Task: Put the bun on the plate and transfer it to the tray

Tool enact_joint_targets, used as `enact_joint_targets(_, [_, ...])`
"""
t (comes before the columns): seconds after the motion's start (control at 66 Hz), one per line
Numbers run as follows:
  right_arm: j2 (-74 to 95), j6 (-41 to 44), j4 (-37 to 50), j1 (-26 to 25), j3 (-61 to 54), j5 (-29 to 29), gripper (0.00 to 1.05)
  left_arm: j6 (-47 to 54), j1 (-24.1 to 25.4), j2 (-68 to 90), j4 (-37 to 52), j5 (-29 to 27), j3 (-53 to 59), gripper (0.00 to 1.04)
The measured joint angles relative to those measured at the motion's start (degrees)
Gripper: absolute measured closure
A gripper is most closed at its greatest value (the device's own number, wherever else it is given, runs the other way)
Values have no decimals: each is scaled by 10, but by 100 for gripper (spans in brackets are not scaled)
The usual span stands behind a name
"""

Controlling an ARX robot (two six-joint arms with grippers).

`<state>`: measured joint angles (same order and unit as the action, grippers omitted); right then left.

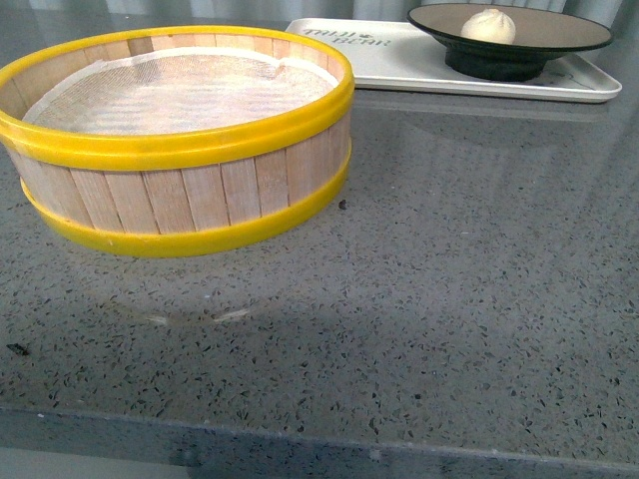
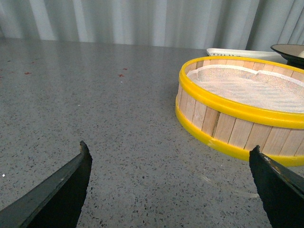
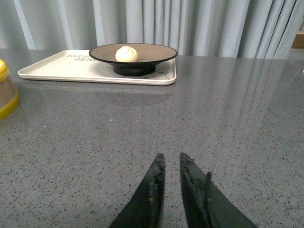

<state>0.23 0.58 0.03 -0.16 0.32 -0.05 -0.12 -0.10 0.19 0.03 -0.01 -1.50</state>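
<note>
The cream-white bun point(image 1: 488, 26) sits on the tan-brown plate point(image 1: 559, 30) with a black rim, and the plate stands on the cream-white tray point(image 1: 389, 62) at the far right of the table. The right wrist view shows the bun point(image 3: 126, 53), the plate point(image 3: 154, 51) and the tray point(image 3: 61, 69) far ahead. My right gripper point(image 3: 172, 159) is slightly open and empty, low over bare table, well away from the tray. My left gripper point(image 2: 170, 151) is open and empty over bare table, beside the steamer basket. Neither gripper shows in the front view.
A round wooden steamer basket point(image 1: 190, 190) with yellow bands and a white cloth liner stands at the front left; it also shows in the left wrist view point(image 2: 237, 123). The grey speckled table's front edge point(image 1: 319, 434) is close. Grey curtains hang behind.
</note>
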Motion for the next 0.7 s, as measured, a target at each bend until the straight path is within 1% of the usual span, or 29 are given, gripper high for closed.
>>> enact_joint_targets(0.061, [0,0,0,0,0,0,77,0,0,0,0,0,0,7])
enact_joint_targets(0.091, [0,0,0,0,0,0,74,0,0,0,0,0,0,7])
enact_joint_targets(0.136, [0,0,0,0,0,0,65,0,0,0,0,0,0,7])
enact_joint_targets(0.167, [0,0,0,0,0,0,61,0,0,0,0,0,0,7])
enact_joint_targets(0.212, [0,0,0,0,0,0,52,0,0,0,0,0,0,7])
enact_joint_targets(0.242, [0,0,0,0,0,0,49,0,0,0,0,0,0,7])
enact_joint_targets(0.288, [0,0,0,0,0,0,40,0,0,0,0,0,0,7])
enact_joint_targets(0.318, [0,0,0,0,0,0,36,0,0,0,0,0,0,7])
enact_joint_targets(0.394, [0,0,0,0,0,0,22,0,0,0,0,0,0,7])
enact_joint_targets(0.424, [0,0,0,0,0,0,19,0,0,0,0,0,0,7])
enact_joint_targets(0.47, [0,0,0,0,0,0,10,0,0,0,0,0,0,7])
enact_joint_targets(0.515, [0,-2,0,0,0,0,7,0,0,0,0,0,0,7])
enact_joint_targets(0.576, [0,-2,0,0,0,0,9,0,0,0,0,0,0,7])
enact_joint_targets(0.697, [0,-2,0,0,0,0,9,0,0,0,0,0,0,7])
